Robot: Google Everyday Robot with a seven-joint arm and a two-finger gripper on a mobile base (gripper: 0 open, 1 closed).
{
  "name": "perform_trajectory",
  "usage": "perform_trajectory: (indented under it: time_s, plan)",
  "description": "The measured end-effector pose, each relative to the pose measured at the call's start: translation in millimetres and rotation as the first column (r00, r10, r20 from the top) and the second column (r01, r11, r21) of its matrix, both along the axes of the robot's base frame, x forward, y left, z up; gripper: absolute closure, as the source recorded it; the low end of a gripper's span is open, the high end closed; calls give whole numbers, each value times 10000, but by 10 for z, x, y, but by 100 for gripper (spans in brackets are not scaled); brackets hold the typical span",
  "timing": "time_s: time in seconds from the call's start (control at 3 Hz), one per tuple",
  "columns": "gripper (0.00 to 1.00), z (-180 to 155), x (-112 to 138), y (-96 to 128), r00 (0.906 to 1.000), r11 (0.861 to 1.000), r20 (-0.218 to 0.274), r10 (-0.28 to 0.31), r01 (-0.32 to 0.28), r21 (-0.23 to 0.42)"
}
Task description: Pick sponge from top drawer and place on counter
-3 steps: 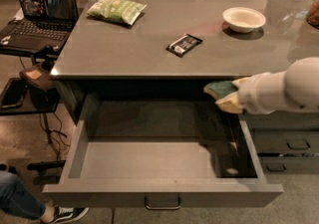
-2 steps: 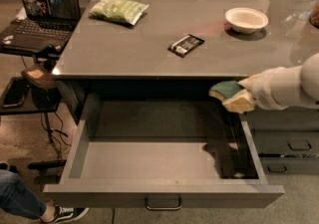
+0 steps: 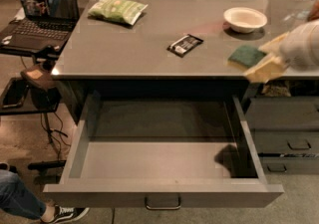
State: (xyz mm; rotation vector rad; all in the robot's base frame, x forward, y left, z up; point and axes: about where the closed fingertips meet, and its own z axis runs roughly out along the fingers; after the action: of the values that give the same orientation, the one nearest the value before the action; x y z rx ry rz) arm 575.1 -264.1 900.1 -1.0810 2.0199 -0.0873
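Observation:
The sponge (image 3: pixel 245 55), dark green on top, is over the counter (image 3: pixel 149 34) near its front right edge; I cannot tell if it touches the surface. My gripper (image 3: pixel 258 61) reaches in from the right, shut on the sponge, with pale yellow fingers (image 3: pixel 263 70) at its right side. The top drawer (image 3: pixel 164 161) is pulled fully open below the counter, and its inside shows nothing. Its small metal handle (image 3: pixel 163 203) is on the front panel.
On the counter are a white bowl (image 3: pixel 244 19), a black packet (image 3: pixel 185 45) and a light green snack bag (image 3: pixel 117 9). A laptop (image 3: pixel 40 11) sits on a side table at left. Dark drawers (image 3: pixel 286 133) stand at right. A person's shoe (image 3: pixel 62 213) is at bottom left.
My gripper has risen from the drawer's back right corner with the sponge and now holds it over the counter's front right edge.

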Motion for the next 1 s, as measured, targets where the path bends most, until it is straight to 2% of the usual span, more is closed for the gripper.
perform_trajectory:
  time_s: [0.33,0.67,1.0]
  plan:
    - [100,575,145,261,9880,9883,235,1524,-1526,59]
    - [100,912,82,301,9819,9827,398,1849,-1850,-13]
    - [100,684,245,755,9691,9662,286,2448,-2463,755]
